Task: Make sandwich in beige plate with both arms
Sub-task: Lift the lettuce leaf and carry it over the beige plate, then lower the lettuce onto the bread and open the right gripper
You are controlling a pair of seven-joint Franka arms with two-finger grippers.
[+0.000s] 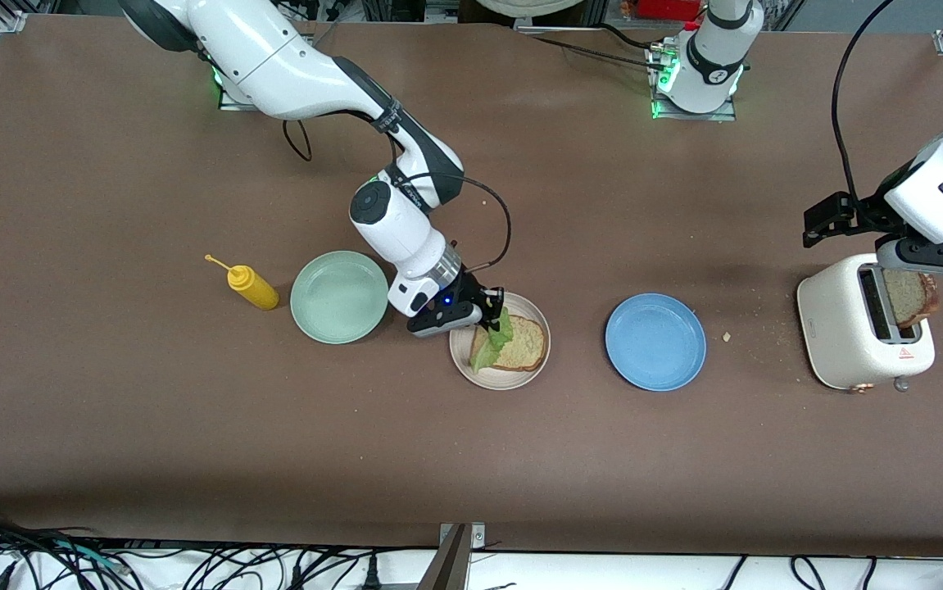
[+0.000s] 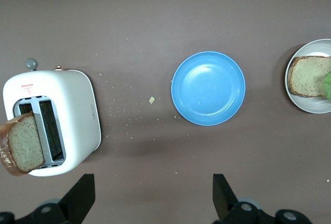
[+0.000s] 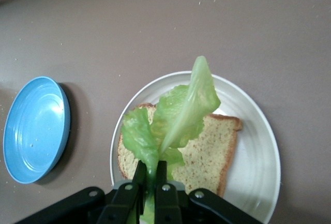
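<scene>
Right gripper [image 1: 494, 315] clamped tight on the lettuce leaf [image 1: 494, 338], poised over the beige plate [image 1: 538, 360]; leaf hanging directly below the fingers [image 3: 139, 178], draped across the bread slice [image 1: 520, 344] lying on that plate, stem end hidden between the jaws. Left gripper [image 2: 150, 195] spread wide and empty, hovering over bare table beside the toaster [image 1: 840, 344], second bread slice [image 1: 912, 297] standing in a slot just beside it, lower part hidden inside.
</scene>
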